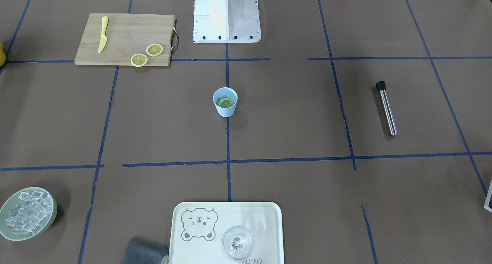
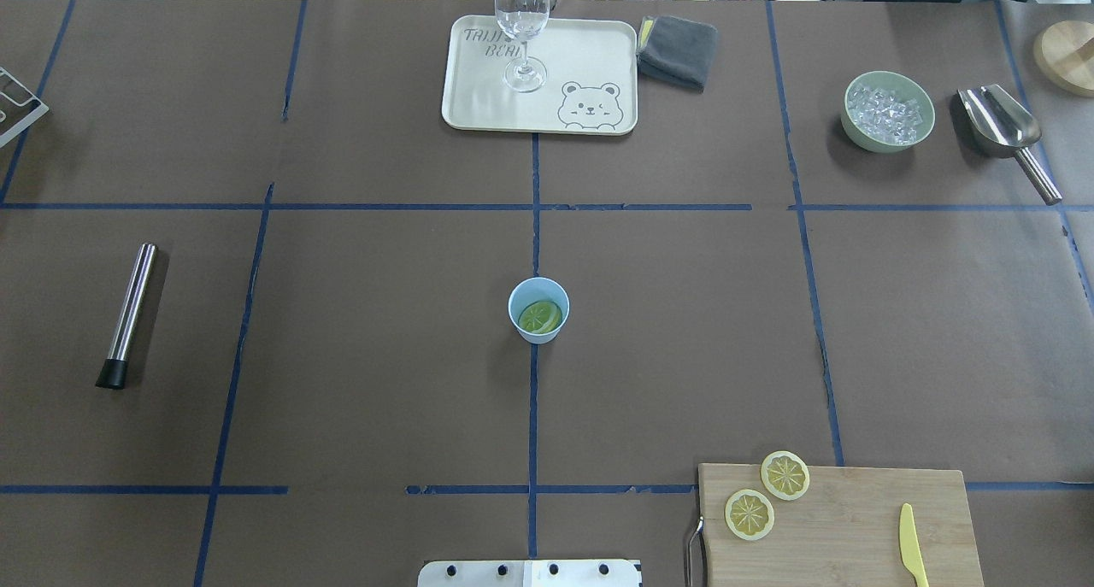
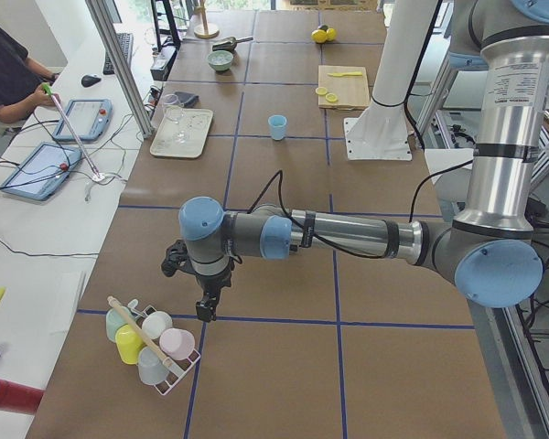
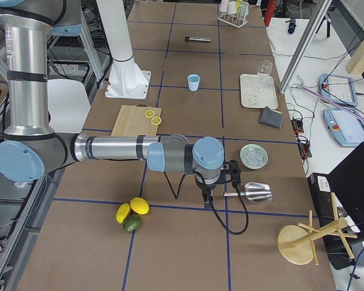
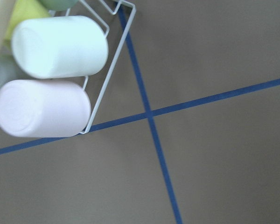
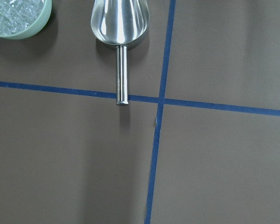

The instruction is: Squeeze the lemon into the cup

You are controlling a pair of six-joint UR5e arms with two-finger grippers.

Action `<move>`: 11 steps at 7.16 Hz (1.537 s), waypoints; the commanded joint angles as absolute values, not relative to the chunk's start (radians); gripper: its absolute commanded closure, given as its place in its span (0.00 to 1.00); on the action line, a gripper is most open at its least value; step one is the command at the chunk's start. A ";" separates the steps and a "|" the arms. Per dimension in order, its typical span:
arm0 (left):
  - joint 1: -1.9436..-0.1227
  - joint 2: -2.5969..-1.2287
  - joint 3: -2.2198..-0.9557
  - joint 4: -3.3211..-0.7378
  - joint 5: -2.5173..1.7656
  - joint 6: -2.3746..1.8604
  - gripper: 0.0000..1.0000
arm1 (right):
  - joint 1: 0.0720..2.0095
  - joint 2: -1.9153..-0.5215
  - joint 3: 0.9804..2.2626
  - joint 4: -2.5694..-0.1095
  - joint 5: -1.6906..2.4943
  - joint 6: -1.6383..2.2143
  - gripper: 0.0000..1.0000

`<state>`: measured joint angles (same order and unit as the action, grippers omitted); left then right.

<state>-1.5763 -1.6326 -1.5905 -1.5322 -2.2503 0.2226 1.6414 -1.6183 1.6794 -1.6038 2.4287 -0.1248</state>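
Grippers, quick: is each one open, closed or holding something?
Left gripper: cannot be told, only a side view shows it.
Right gripper: cannot be told, only a side view shows it.

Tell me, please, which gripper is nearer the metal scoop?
Right. The right gripper hangs beside the metal scoop; the left gripper is at the opposite end, by the cup rack.

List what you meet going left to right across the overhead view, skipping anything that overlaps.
metal rod → blue cup → grey cloth → lemon slices → bowl of ice → metal scoop
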 commanded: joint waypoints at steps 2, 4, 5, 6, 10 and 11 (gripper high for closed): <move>-1.598 -1.635 -1.563 -1.526 -2.266 0.212 0.00 | 1.641 -1.638 1.677 -1.606 2.431 -0.124 0.00; -1.597 -1.635 -1.566 -1.526 -2.267 0.163 0.00 | 1.641 -1.641 1.677 -1.606 2.433 -0.124 0.00; -1.597 -1.631 -1.568 -1.526 -2.267 0.163 0.00 | 1.641 -1.641 1.677 -1.606 2.433 -0.123 0.00; -1.597 -1.631 -1.565 -1.525 -2.269 0.163 0.00 | 1.641 -1.640 1.677 -1.606 2.433 -0.124 0.00; -1.597 -1.629 -1.565 -1.496 -2.367 0.155 0.00 | 1.640 -1.641 1.677 -1.606 2.433 -0.124 0.00; -1.597 -1.629 -1.568 -1.496 -2.367 0.155 0.00 | 1.641 -1.641 1.674 -1.606 2.433 -0.124 0.00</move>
